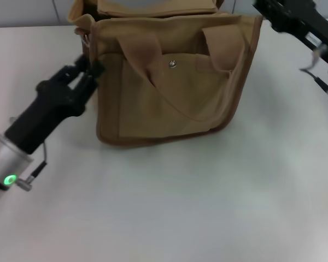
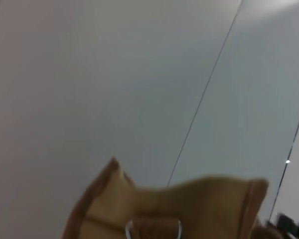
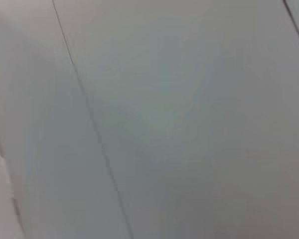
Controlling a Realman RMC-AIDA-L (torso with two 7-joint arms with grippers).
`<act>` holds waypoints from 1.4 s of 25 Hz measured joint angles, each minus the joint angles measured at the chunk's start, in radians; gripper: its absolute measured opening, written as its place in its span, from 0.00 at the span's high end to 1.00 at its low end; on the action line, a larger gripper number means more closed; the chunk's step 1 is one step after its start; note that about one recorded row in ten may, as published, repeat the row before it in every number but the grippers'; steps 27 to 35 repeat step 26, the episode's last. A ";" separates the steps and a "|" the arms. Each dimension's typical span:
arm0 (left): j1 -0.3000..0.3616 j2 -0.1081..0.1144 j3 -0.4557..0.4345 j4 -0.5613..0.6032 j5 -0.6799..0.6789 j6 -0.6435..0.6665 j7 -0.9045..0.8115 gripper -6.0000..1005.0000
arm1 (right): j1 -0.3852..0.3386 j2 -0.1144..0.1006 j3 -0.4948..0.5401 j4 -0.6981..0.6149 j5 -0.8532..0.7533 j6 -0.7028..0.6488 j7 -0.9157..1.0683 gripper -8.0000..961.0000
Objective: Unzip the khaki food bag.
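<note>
Khaki food bag (image 1: 169, 82) upright, pocket face toward robot; left gripper (image 1: 90, 70) fingers' state unclear

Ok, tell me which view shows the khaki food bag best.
The head view: most of the khaki food bag is in view on the table, front pocket and snap visible, left gripper at its side. The left wrist view catches only its upper edge; the right wrist view shows none.

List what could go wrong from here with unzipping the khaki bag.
1. The left pincer sits at the khaki food bag's side edge; pulling there may drag the soft bag across the table rather than open it.
2. The right pincer is off the bag, so nothing braces it.
</note>
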 joint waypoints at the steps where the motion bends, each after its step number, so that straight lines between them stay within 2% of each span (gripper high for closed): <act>1: 0.025 0.004 0.017 0.061 0.000 0.063 -0.029 0.80 | -0.037 -0.002 -0.006 -0.015 -0.001 -0.077 0.000 0.71; 3: 0.038 0.005 0.034 0.098 0.000 0.091 -0.054 0.74 | -0.059 -0.003 -0.014 -0.032 -0.008 -0.121 -0.001 0.63; 6: 0.089 0.020 0.151 0.273 0.001 0.225 -0.135 0.64 | -0.123 -0.011 -0.049 -0.098 -0.080 -0.264 0.007 0.50; 7: 0.113 0.041 0.235 0.355 0.002 0.293 -0.157 0.61 | -0.156 -0.020 -0.075 -0.145 -0.173 -0.381 0.011 0.45; 9: 0.131 0.077 0.347 0.426 0.002 0.338 -0.179 0.53 | -0.169 -0.026 -0.088 -0.189 -0.297 -0.481 0.010 0.36; 10: 0.131 0.077 0.347 0.426 0.002 0.338 -0.179 0.49 | -0.169 -0.026 -0.088 -0.189 -0.297 -0.481 0.010 0.33; 11: 0.136 0.121 0.473 0.463 0.003 0.354 -0.193 0.45 | -0.165 -0.022 -0.093 -0.210 -0.420 -0.550 0.008 0.31; 12: 0.136 0.121 0.473 0.463 0.003 0.354 -0.193 0.41 | -0.165 -0.022 -0.093 -0.210 -0.420 -0.550 0.008 0.28; 13: 0.135 0.133 0.503 0.465 0.003 0.358 -0.196 0.37 | -0.161 -0.019 -0.093 -0.212 -0.455 -0.565 0.008 0.25; 15: 0.130 0.157 0.561 0.469 0.002 0.370 -0.206 0.18 | -0.148 -0.009 -0.093 -0.212 -0.518 -0.577 0.025 0.20; 16: 0.128 0.169 0.581 0.474 0.002 0.378 -0.222 0.18 | -0.141 -0.001 -0.094 -0.206 -0.540 -0.563 0.044 0.20; 21: 0.129 0.178 0.589 0.482 0.003 0.391 -0.246 0.16 | -0.130 0.002 -0.095 -0.157 -0.540 -0.547 0.049 0.20; 35: 0.135 0.174 0.590 0.484 0.003 0.404 -0.251 0.16 | -0.127 0.002 -0.095 -0.142 -0.541 -0.553 0.047 0.20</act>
